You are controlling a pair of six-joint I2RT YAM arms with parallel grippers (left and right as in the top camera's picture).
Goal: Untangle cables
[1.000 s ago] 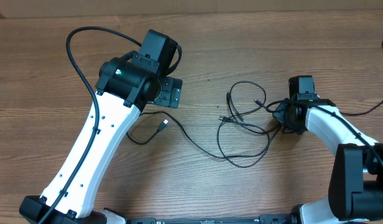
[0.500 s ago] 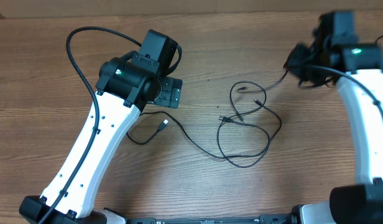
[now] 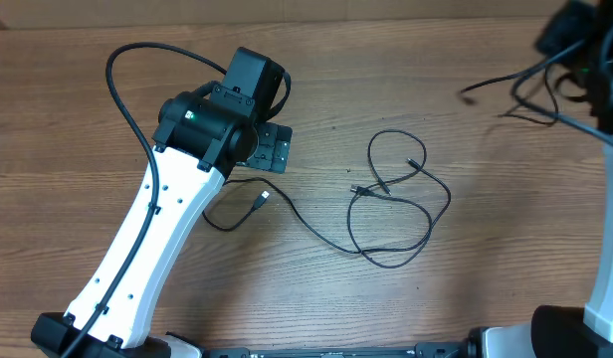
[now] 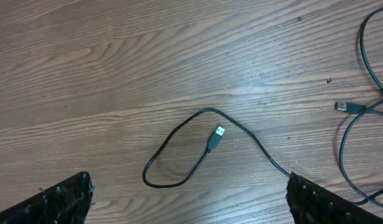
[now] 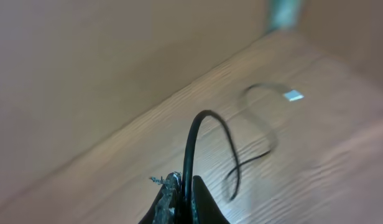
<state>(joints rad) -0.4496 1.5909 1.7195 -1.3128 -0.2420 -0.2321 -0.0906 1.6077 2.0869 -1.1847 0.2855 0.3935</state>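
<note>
Left jaws are wide open and gripping nothing, pointed down at the worktop (image 4: 117,62), with a USB plug (image 4: 217,132) lying in view between the two fingers (image 4: 61,199). Right jaws are clamped tight on a cable (image 5: 193,143). It comes up from between the tips, arches over and trails off toward the wood, all pretty blurry. From overhead the right arm (image 3: 585,60) is a smear in the far right corner, and that cable hangs off it to the left. The rest of the cables (image 3: 390,197) sit mid-worktop in loose loops, with one strand running left to a small loop just beside the left arm (image 3: 167,219). Compared with a second ago, the right arm was down by the right edge of those loops. Now it's swung up and away, and the strand it gripped is lifted clear of the pile. The left arm hasn't budged.
</note>
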